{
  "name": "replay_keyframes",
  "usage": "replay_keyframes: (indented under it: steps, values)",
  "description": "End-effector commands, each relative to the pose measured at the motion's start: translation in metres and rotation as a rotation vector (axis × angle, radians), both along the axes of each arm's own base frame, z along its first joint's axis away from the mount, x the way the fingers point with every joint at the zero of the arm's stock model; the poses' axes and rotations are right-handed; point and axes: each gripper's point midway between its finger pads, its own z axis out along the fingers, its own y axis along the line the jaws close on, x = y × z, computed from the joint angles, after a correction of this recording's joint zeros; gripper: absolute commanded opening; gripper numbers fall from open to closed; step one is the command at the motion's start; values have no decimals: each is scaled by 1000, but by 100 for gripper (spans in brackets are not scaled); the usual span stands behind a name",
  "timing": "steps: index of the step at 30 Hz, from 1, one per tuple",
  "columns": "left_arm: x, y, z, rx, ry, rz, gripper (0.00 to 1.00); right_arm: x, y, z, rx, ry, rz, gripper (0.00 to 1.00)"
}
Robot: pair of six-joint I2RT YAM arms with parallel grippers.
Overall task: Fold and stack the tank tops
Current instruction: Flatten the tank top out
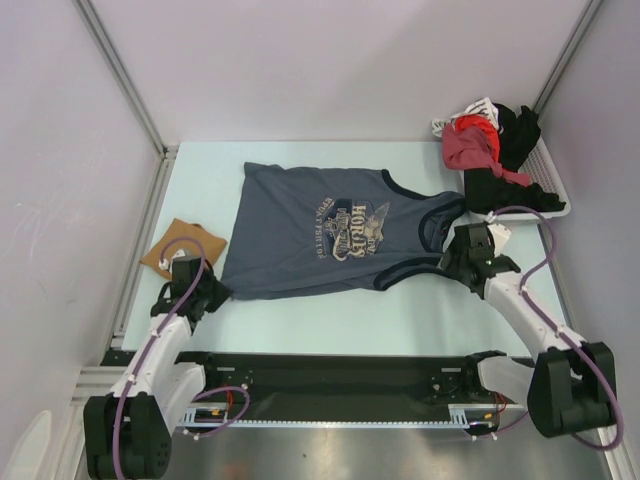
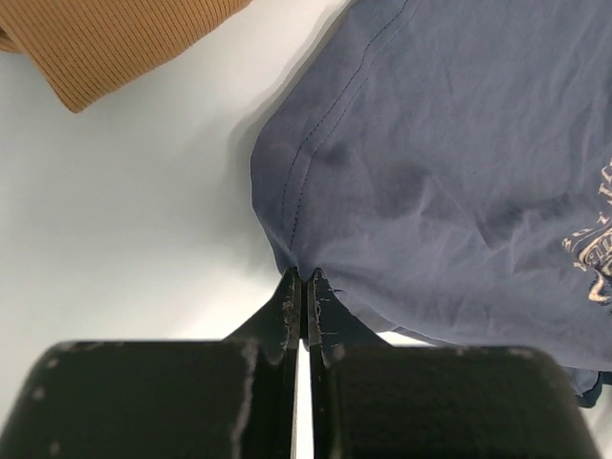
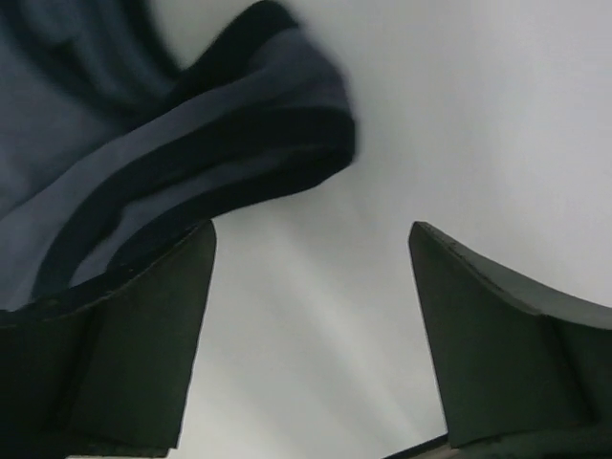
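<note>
End effector on the left [image 2: 304,287] is pinched shut on the bottom hem corner of the blue tank top [image 2: 449,163], which lies spread print-up in the middle of the table [image 1: 400,310]. Right end effector [image 3: 311,244] gapes wide with nothing in it, a shoulder strap just beside one finger. Folded tan top [image 1: 178,247] sits just left, not touching. Basket [image 1: 552,195] far right holds clothes [image 1: 478,148], can't tell which kind.

The slate-blue tank top [image 1: 320,235] has darker navy trim at neck and armholes and a cream-and-tan chest print. The tan-brown tank top [image 1: 180,247], at left, is plain and finely ribbed. The table [image 1: 400,310] is pale mint. The far-right basket [image 1: 556,204] is white and holds a pink-red garment [image 1: 466,150] and a black garment [image 1: 498,186].
</note>
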Motion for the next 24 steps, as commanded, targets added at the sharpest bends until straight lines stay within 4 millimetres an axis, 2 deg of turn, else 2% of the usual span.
replay_keyframes:
  steps: [1,2,4,5,8,10,14,16,20,24]
  values:
    - [13,4,13,25,-46,-13,0,17,57,26,169,-146,256,83]
    - [13,5,15,28,-46,-11,0,19,79,33,241,-175,354,74]
    - [14,6,15,32,-46,-10,0,16,102,39,298,-192,456,68]
    - [15,6,16,35,-47,-8,0,12,121,42,367,-191,535,61]
    - [16,7,16,37,-49,-4,1,5,155,39,442,-163,659,53]
    - [16,7,16,39,-44,-4,1,-1,175,30,458,-127,722,53]
    - [17,8,17,41,-44,-3,1,-5,206,18,477,-107,809,60]
    - [17,8,17,45,-44,-4,1,-6,214,14,482,-105,826,59]
    - [16,9,17,46,-42,-1,1,-4,232,-1,489,-72,853,55]
    - [16,9,17,45,-37,0,1,0,240,-12,482,-38,848,49]
